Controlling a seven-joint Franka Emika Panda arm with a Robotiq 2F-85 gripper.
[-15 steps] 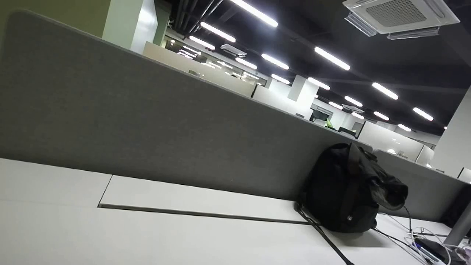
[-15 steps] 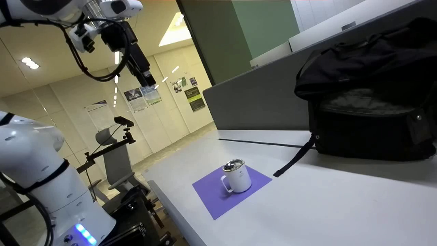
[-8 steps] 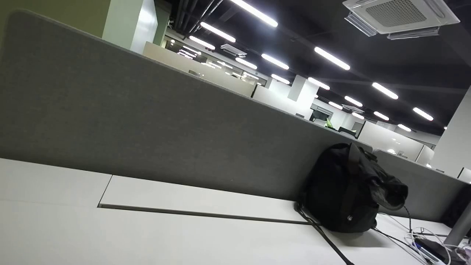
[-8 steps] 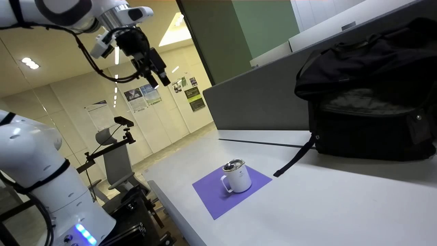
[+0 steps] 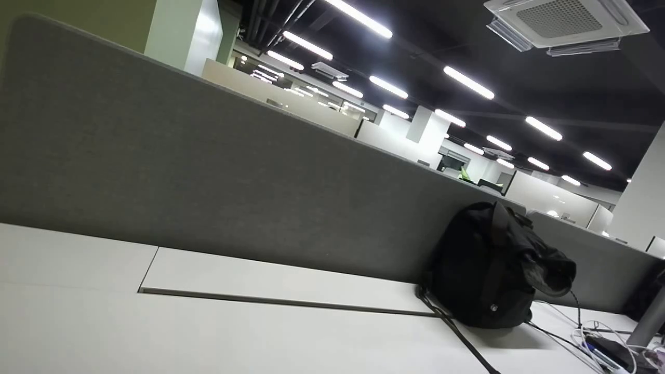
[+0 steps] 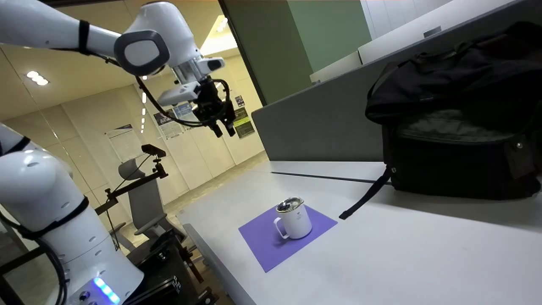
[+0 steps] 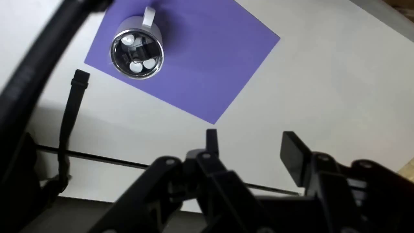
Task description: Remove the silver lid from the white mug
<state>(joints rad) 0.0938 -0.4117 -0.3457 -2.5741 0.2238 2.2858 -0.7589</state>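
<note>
On the bench (image 6: 381, 262), mug (image 6: 298, 224) stands upright on the mat (image 6: 258, 241), lid (image 6: 289, 205) seated on its rim (wrist view: pale round spots show across the lid's top). Hand (image 7: 250, 142) hangs above the bench, well apart from the mug, its jaws spread with a clear gap between the tips. Bag (image 5: 473, 267) sits by the divider (image 5: 260, 171) in both exterior views, the end of its strap (image 6: 367, 194) just beside a corner of the mat.
</note>
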